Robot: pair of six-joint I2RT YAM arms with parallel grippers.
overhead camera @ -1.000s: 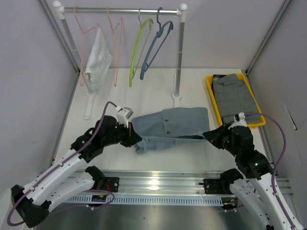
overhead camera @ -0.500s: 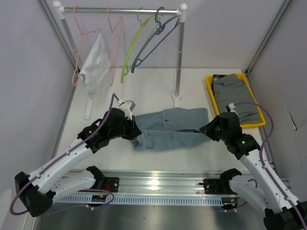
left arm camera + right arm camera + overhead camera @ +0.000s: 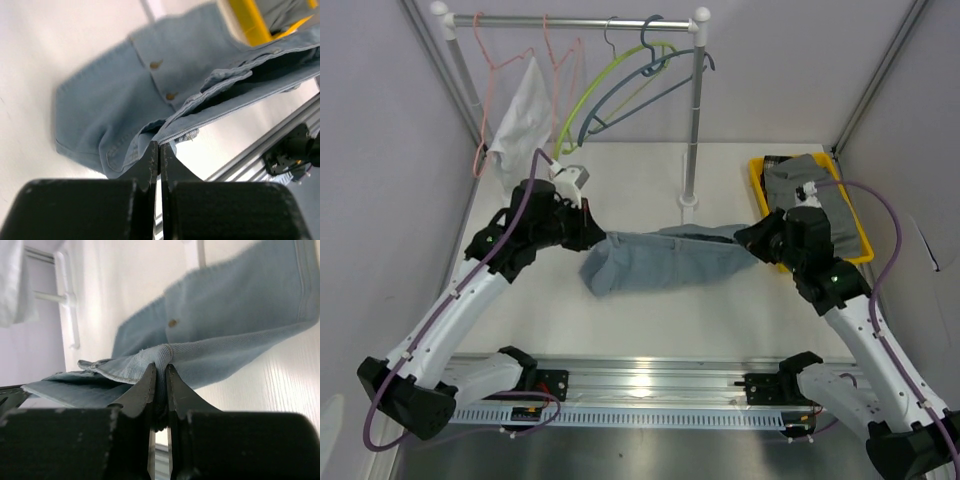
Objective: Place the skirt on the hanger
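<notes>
The light blue denim skirt (image 3: 665,262) hangs stretched between my two grippers, lifted off the white table, its lower part drooping at the left. My left gripper (image 3: 592,238) is shut on the skirt's left waistband corner; the skirt also shows in the left wrist view (image 3: 150,95), at my closed fingertips. My right gripper (image 3: 752,243) is shut on the right waistband corner, with denim (image 3: 225,335) pinched between its fingers. On the rail (image 3: 570,20) at the back hang a green hanger (image 3: 610,85) and a blue hanger (image 3: 655,80), both swung out to the left.
Two pink hangers (image 3: 555,70) hang at the rail's left, one carrying a white garment (image 3: 520,135). The rail's right post (image 3: 694,120) stands just behind the skirt. A yellow tray (image 3: 761,190) with folded grey clothes (image 3: 820,205) sits at the right.
Both arms have raised the skirt off the table and carried it toward the rail. The green and blue hangers have swung further up to the left.
</notes>
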